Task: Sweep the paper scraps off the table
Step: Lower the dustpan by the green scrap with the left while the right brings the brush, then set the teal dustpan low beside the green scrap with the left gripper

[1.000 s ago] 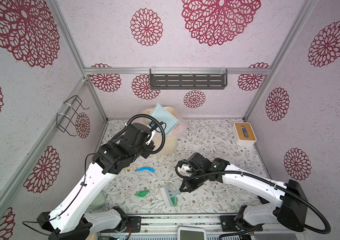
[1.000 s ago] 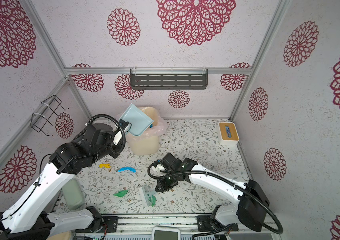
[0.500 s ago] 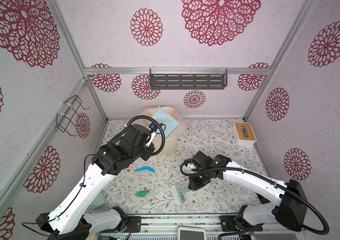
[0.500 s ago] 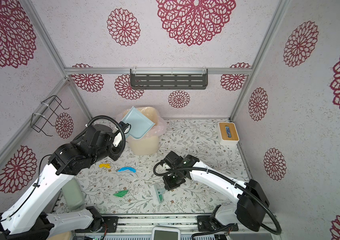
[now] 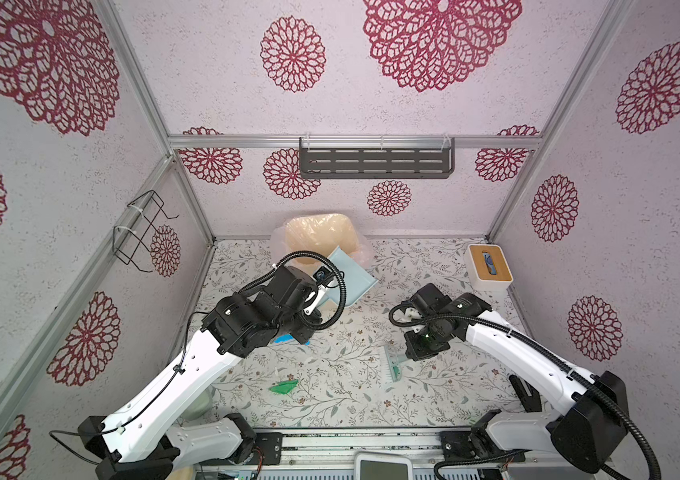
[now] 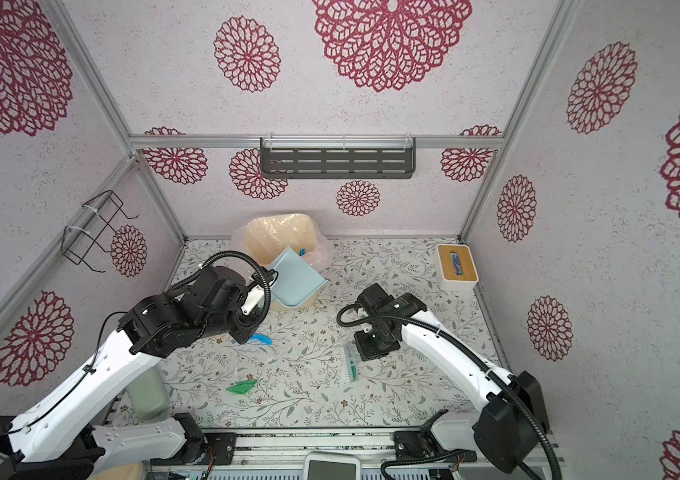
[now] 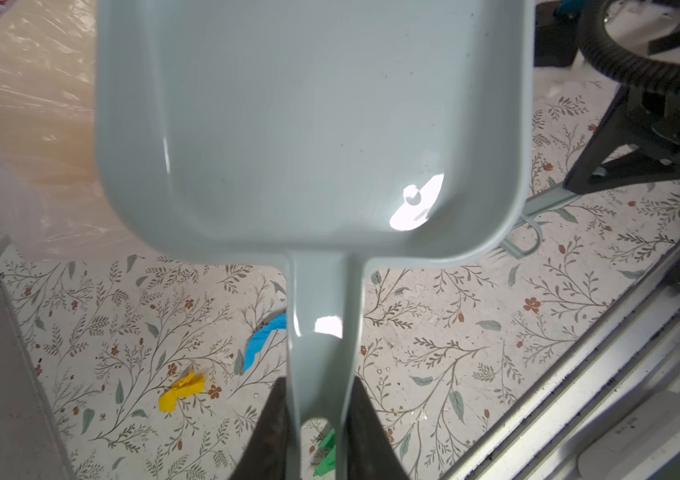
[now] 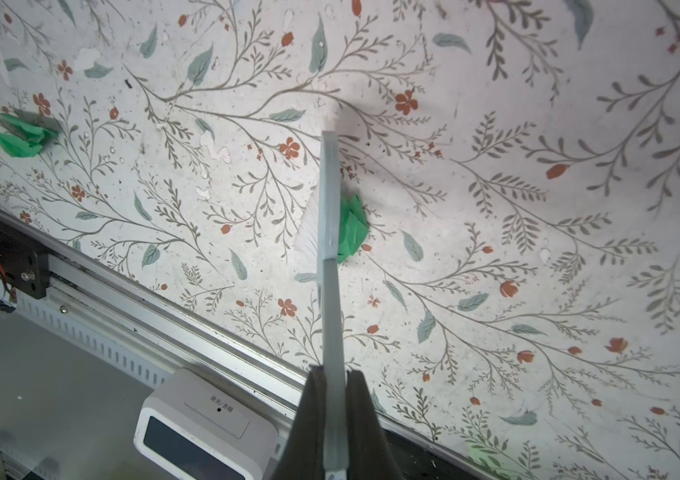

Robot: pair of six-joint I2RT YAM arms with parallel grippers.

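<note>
Table [image 5: 433, 266]: four paper scraps [image 5: 284, 387] | left pincer [image 7: 319, 399] pinching dustpan [image 7: 309, 116] | right pincer [image 8: 334, 382] pinching brush [image 8: 328, 199]

Both arms [image 5: 172, 382] have white shells, black joint housings and a looping black corrugated cable [image 5: 344, 291] each.

Bright, even light; glare on dustpan [image 7: 309, 124]; maybe overhead.
</note>
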